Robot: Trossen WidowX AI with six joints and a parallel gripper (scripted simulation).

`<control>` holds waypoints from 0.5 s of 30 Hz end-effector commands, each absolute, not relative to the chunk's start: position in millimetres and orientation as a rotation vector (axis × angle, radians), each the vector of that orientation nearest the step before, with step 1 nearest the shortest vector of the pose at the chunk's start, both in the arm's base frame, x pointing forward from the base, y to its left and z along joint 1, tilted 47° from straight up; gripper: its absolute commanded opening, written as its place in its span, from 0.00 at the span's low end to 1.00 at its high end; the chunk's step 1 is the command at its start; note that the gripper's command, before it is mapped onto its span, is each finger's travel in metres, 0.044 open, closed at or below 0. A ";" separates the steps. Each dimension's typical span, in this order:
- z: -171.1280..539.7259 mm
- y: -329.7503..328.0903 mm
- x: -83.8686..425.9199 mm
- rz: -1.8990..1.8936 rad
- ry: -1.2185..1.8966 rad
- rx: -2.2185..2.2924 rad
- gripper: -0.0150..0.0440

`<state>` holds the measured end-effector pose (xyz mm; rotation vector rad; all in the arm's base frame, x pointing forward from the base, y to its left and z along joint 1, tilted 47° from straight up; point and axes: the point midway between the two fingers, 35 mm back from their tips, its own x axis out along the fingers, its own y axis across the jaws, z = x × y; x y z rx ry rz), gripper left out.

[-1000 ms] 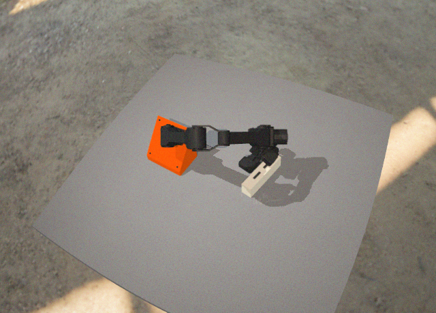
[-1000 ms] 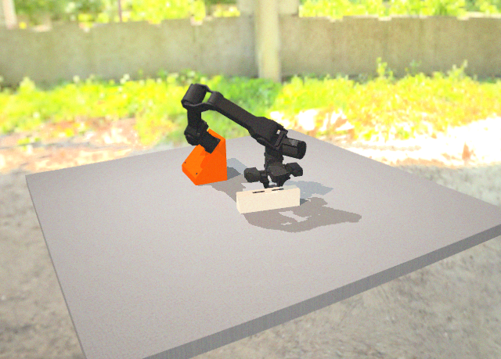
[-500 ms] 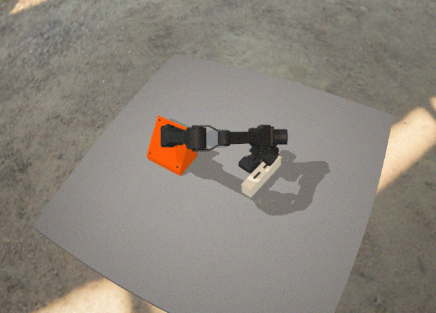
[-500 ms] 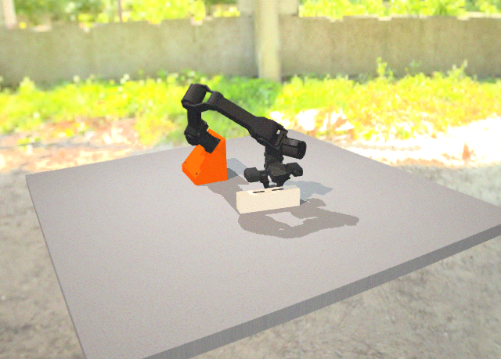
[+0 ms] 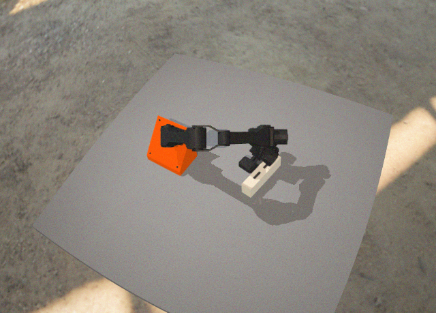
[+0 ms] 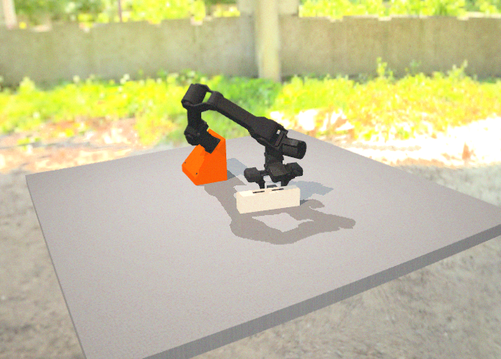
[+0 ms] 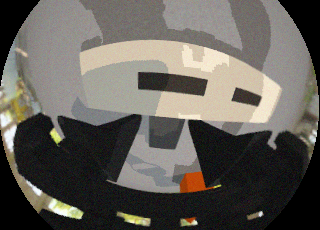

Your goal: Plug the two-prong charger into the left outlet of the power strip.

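The cream power strip [image 5: 248, 189] [image 6: 268, 202] [image 7: 120, 90] stands on the table with dark openings in its top: a wide one [image 7: 172, 83] and a narrower-looking one [image 7: 246, 97]. My gripper [image 6: 272, 184] [image 7: 165, 117] points down just beside the strip's long side nearest the robot base. It is open, with gaps at both sides of a small dark grey block, apparently the charger [image 7: 166, 134]. The charger is between the fingers, close against that long side in the wrist view. Its prongs are not visible, and I cannot tell how they stand to the outlets.
The orange robot base [image 5: 163, 159] [image 6: 216, 169] stands on the grey table [image 5: 140, 225] [image 6: 161, 266] behind the strip in the exterior view. The arm reaches over from it and casts a shadow around the strip.
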<state>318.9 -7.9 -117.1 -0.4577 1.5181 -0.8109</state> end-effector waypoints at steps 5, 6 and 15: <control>-117.3 -7.7 319.0 -0.811 1.515 -0.456 1.00; -117.3 -7.6 318.7 -0.811 1.514 -0.456 1.00; -117.7 -7.2 316.0 -0.812 1.507 -0.454 1.00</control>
